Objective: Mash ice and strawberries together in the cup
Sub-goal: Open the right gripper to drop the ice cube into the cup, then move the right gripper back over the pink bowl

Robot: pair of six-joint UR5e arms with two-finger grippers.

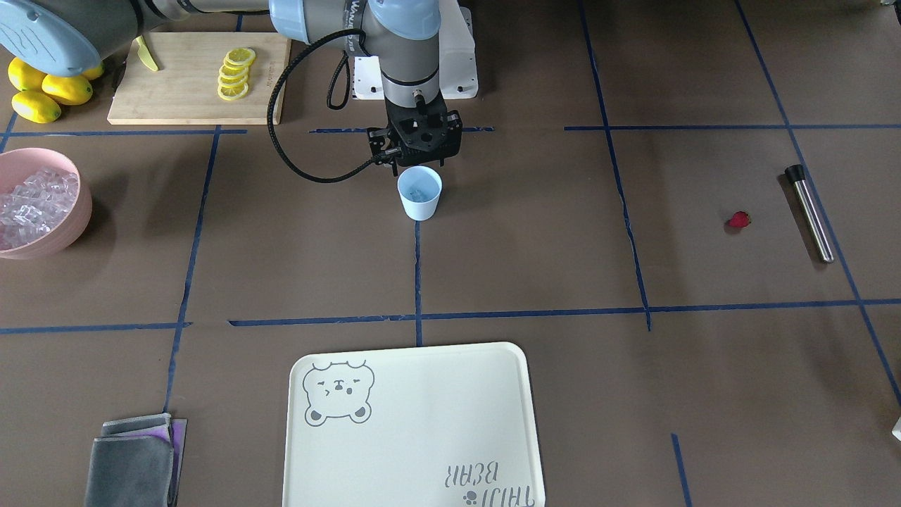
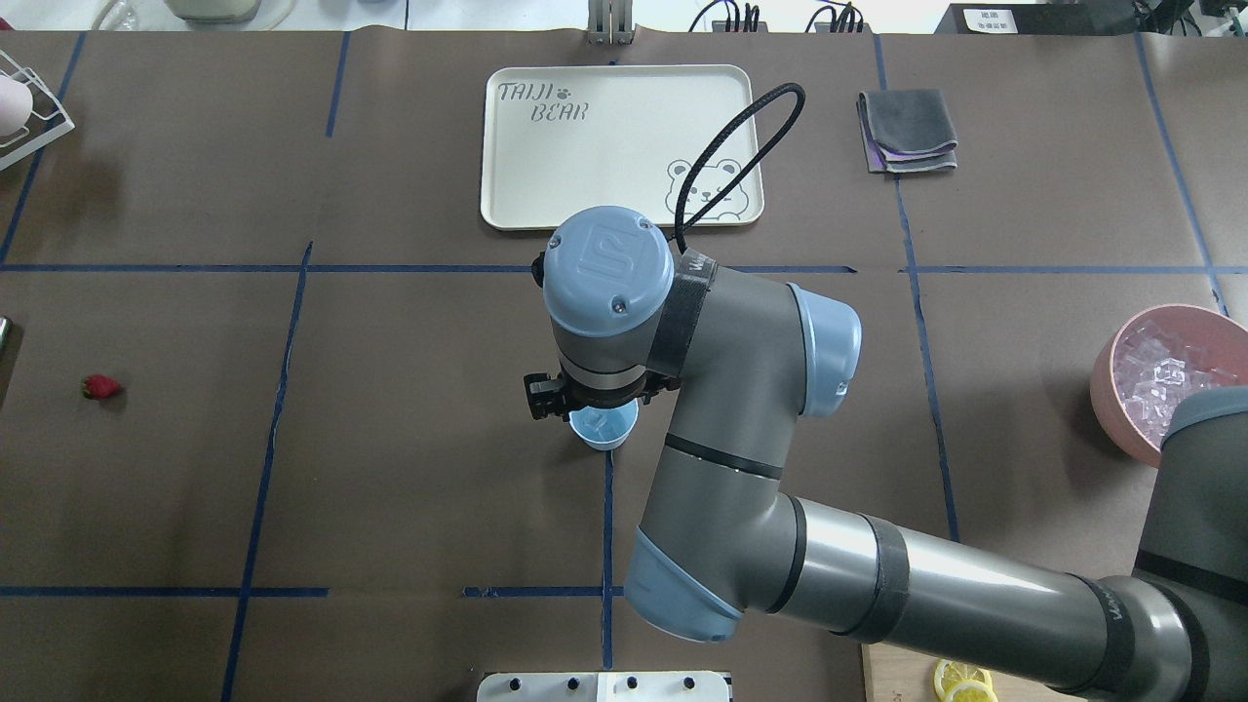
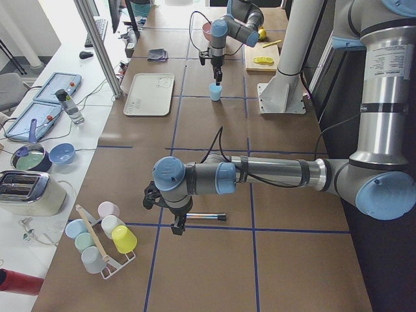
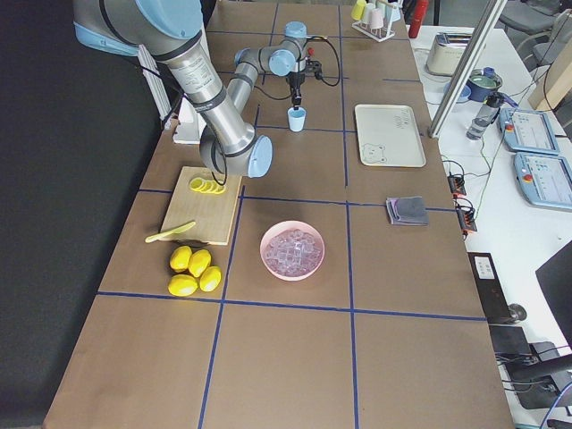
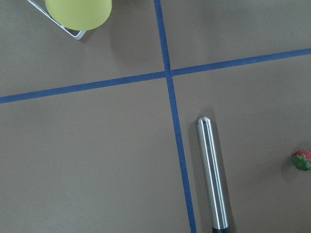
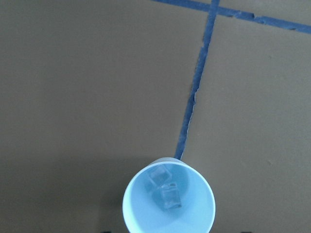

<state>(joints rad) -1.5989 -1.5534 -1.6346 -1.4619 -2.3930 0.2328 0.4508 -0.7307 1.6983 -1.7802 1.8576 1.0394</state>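
Note:
The light-blue cup (image 1: 419, 193) stands upright near the table's middle, with two clear ice cubes (image 6: 165, 191) inside it. My right gripper (image 1: 417, 165) hangs straight above the cup's mouth, jaws apart and empty. More ice fills the pink bowl (image 1: 70, 225) on my right side. The small red strawberry (image 1: 738, 220) lies on the table on my left side, beside a steel muddler (image 1: 811, 213). Both show in the left wrist view, strawberry (image 5: 302, 160) and muddler (image 5: 212, 174). My left gripper (image 3: 176, 225) hovers over the muddler; I cannot tell if it is open.
A white bear tray (image 1: 415, 422) and a folded grey cloth (image 1: 134, 461) lie across the table. A cutting board (image 1: 183, 84) with lemon slices and whole lemons (image 1: 42, 91) is near my base. A rack of cups (image 3: 104, 237) stands at my far left.

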